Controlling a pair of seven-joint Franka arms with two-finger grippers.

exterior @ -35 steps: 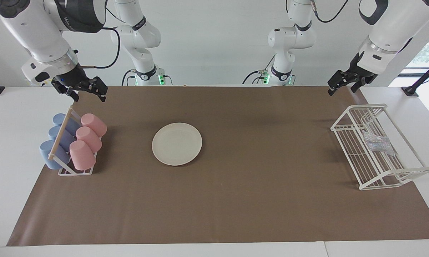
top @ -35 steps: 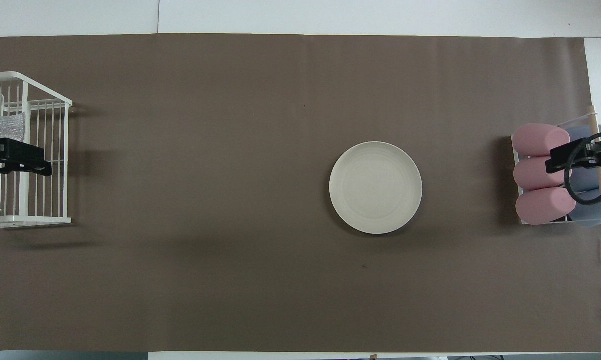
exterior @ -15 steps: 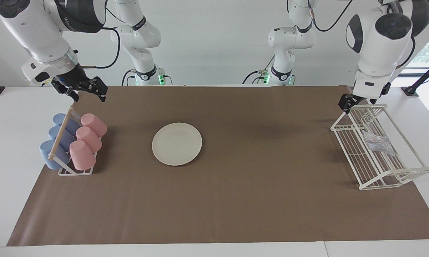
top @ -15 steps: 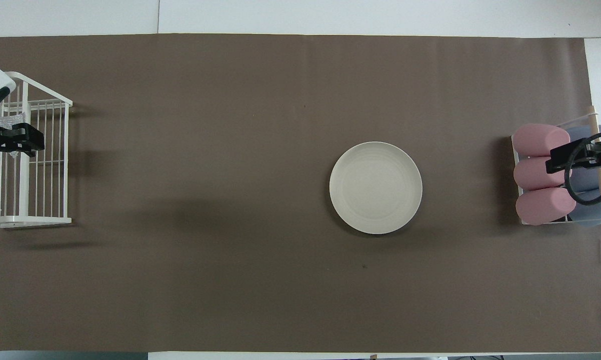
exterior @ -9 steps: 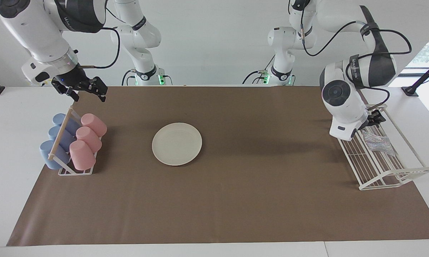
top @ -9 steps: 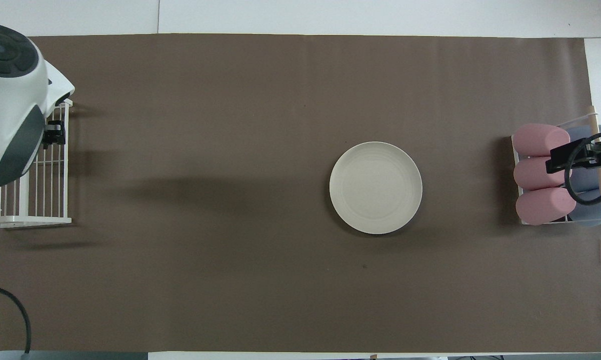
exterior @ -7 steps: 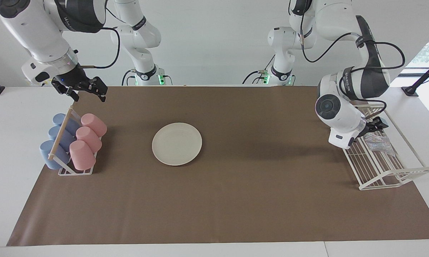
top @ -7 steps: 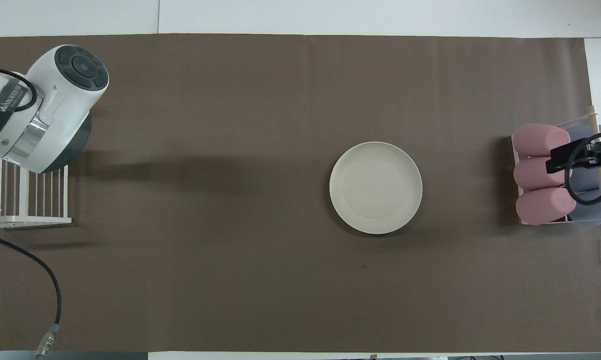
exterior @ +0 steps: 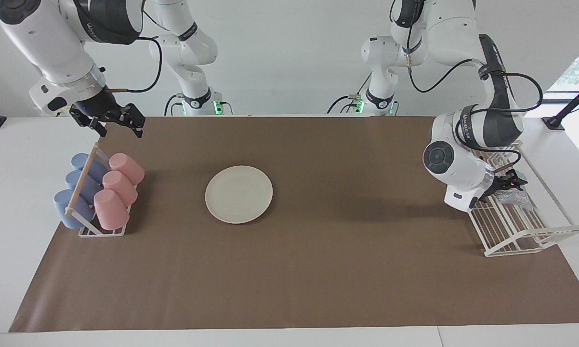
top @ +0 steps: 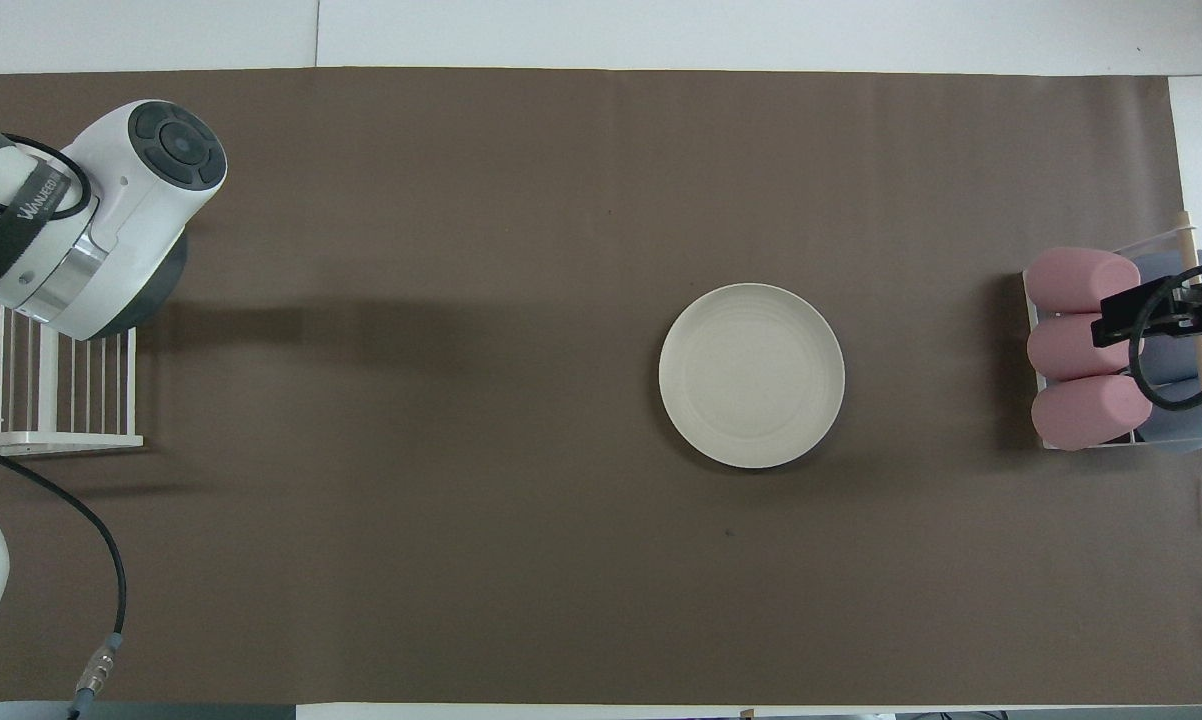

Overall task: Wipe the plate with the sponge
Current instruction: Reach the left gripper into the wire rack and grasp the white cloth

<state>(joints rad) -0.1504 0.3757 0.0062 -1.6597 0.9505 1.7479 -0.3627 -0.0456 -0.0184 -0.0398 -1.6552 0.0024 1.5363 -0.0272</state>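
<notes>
The sponge (exterior: 512, 196) lies in the white wire rack (exterior: 520, 230) at the left arm's end of the worktop (exterior: 318, 270). Your left gripper (exterior: 508, 185) sits low in that rack, just beside the sponge, fingers apart — contact cannot be confirmed. The plate (exterior: 239, 194) rests flat on the brown mat, well apart from the rack. Your right gripper (exterior: 110, 120) waits above the cup rack (exterior: 85, 202) — fingers spread, holding nothing.
</notes>
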